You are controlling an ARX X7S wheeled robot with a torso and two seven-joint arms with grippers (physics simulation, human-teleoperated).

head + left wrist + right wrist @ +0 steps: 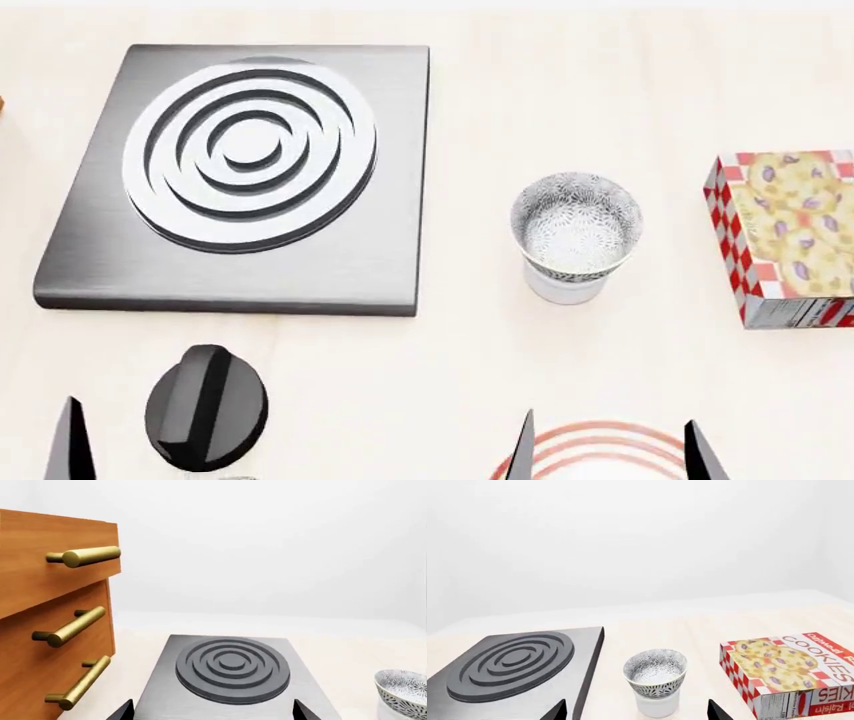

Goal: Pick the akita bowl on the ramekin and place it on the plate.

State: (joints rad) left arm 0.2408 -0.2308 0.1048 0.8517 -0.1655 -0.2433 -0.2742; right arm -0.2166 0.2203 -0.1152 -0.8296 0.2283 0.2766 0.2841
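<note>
The akita bowl (577, 222), speckled black and white, sits upright in the white ramekin (566, 287) on the pale table, right of centre. In the right wrist view the bowl (655, 672) and the ramekin (658, 705) stand just ahead of my right gripper (637, 713), which is open and empty. In the head view that gripper (611, 455) hovers over the red-ringed plate (594, 437), of which only the far rim shows at the near edge. My left gripper (213, 713) is open and empty, in front of the stove; the bowl (403, 688) shows at that view's edge.
A grey stove plate (387, 180) with a ringed burner lies at the left, its black knob (207, 405) in front. A cookie box (787, 235) lies right of the bowl. A wooden drawer cabinet (47, 615) with brass handles stands beside the stove.
</note>
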